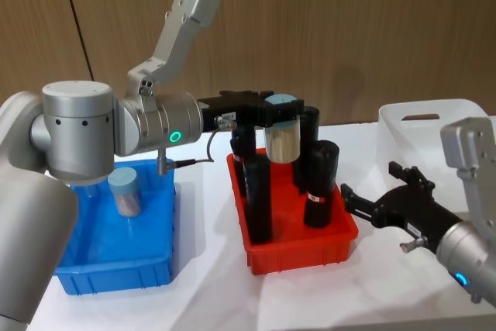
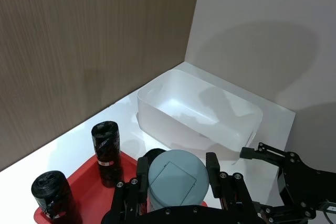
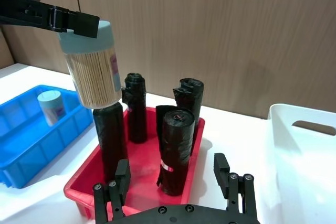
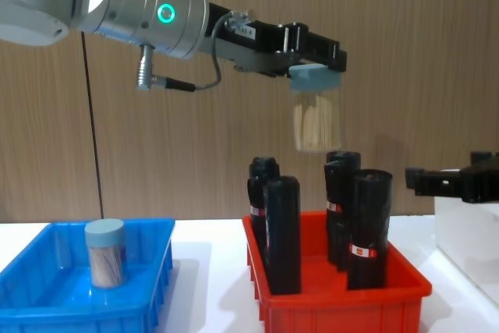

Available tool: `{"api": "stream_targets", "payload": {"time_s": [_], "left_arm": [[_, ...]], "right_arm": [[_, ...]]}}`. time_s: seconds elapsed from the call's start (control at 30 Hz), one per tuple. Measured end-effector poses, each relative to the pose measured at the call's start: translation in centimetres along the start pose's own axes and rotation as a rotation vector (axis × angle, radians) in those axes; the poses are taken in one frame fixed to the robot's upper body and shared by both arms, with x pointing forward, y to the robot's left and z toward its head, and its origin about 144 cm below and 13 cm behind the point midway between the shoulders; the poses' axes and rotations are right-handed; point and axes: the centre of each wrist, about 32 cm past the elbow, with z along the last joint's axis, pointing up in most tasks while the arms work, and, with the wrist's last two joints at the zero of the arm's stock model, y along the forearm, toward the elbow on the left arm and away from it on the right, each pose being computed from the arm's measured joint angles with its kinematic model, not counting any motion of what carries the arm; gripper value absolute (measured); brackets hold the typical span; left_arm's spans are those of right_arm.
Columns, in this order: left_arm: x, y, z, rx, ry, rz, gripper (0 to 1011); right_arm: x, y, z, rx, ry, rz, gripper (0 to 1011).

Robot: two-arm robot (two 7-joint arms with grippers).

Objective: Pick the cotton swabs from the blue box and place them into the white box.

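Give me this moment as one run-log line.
left gripper: shut on held jar, above red tray | right gripper: open, near white box | blue box: second jar inside

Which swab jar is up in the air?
The jar the left gripper holds by its lid above the red tray. The other jar stands in the blue box.
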Motion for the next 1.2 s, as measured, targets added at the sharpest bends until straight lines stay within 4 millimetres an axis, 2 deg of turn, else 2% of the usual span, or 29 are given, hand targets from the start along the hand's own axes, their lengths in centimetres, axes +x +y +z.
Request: {"api": "stream_targets", "payload": {"time_s": [0.7, 1.2], "left_arm": [[0.0, 0.0, 0.1, 0.001, 0.000, -0.001, 669], [0.0, 0.0, 0.1, 0.000, 0.000, -0.001, 669]], "right_arm": [[0.8, 1.3, 1.5, -0.033, 0.133, 0.106, 1001], [0.5, 1.9, 2.2, -0.007, 0.161, 0.158, 1001]]}}
